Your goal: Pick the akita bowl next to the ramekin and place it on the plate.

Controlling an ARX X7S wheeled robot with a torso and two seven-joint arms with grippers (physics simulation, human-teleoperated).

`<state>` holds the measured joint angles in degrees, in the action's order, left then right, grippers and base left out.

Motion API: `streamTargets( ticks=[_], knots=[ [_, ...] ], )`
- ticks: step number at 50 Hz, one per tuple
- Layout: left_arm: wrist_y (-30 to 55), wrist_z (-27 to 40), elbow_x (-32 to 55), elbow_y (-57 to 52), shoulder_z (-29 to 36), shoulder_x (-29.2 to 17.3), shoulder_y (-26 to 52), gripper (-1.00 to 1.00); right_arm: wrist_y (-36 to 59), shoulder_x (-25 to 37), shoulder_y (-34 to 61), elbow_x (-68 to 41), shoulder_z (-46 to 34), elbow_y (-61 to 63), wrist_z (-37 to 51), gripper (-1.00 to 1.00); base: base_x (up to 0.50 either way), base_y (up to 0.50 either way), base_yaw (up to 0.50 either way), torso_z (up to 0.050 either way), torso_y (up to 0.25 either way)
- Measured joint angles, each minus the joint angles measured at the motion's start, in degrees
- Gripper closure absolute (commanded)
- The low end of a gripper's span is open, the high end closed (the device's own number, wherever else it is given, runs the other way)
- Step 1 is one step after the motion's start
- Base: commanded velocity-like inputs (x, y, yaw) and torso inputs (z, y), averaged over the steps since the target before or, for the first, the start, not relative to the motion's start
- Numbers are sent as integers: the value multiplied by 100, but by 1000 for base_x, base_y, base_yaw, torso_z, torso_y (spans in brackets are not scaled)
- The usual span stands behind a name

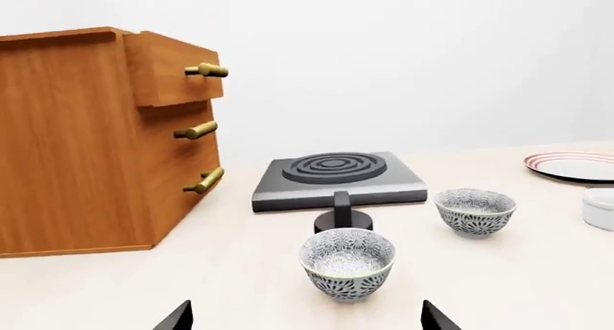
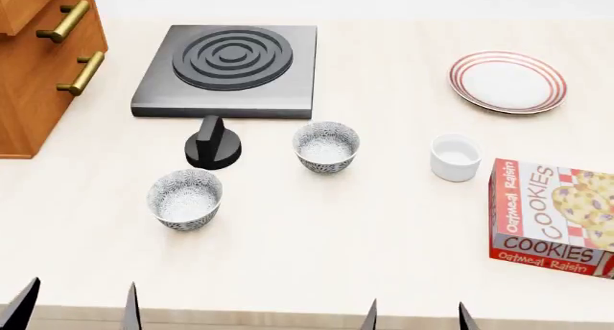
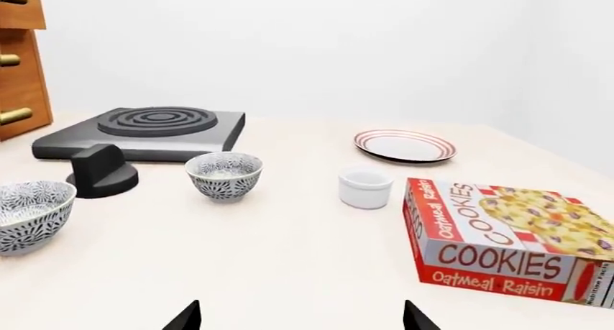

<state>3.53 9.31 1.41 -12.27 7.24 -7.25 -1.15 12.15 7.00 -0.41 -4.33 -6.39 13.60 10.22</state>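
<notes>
Both grippers hang wide open, empty. Risk: grabbing the other patterned bowl [image 2: 184, 198] instead of the akita bowl [image 2: 326, 147] near the ramekin [image 2: 455, 157].

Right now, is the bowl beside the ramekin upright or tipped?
Upright: the bowl stands on its base by the ramekin, rim level, opening facing up.

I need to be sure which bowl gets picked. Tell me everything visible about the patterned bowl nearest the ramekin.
The bowl is small, deep and round, white with dense grey-black floral speckle inside and out, looking like glazed ceramic. It stands upright and empty on the table, between the black knob and the ramekin, touching neither.
</notes>
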Motion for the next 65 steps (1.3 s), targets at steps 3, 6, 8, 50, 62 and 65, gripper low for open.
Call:
streamTargets(
  ticks=[3, 6, 8, 50, 62, 65],
  knots=[
    [205, 25, 6, -261, 6, -31, 6, -100, 173, 32, -1, -8, -10, 212, 40, -100, 0, 0, 0, 0, 0],
    [441, 53, 17, -541, 4, -62, 22, -100, 350, 60, 1, -6, -24, 447, 88, -100, 0, 0, 0, 0, 0],
    [610, 74, 23, -742, -4, -83, 39, -100, 475, 76, 18, -3, -33, 609, 120, -100, 0, 0, 0, 0, 0],
    [3878, 1654, 2201, -4614, -321, -1576, 1010, -100, 3442, 501, 621, -106, -79, 4355, 587, -100, 0, 0, 0, 0, 0],
    [3521, 2959, 3351, -4711, 128, -2658, 1369, -100, 3527, 1305, 974, -1188, -365, 4549, 1736, -100, 0, 0, 0, 0, 0],
    [3434, 3184, 3539, -4719, 229, -2854, 1439, -100, 3498, 1515, 1057, -1467, -442, 4567, 2044, -100, 0, 0, 0, 0, 0]
  ],
)
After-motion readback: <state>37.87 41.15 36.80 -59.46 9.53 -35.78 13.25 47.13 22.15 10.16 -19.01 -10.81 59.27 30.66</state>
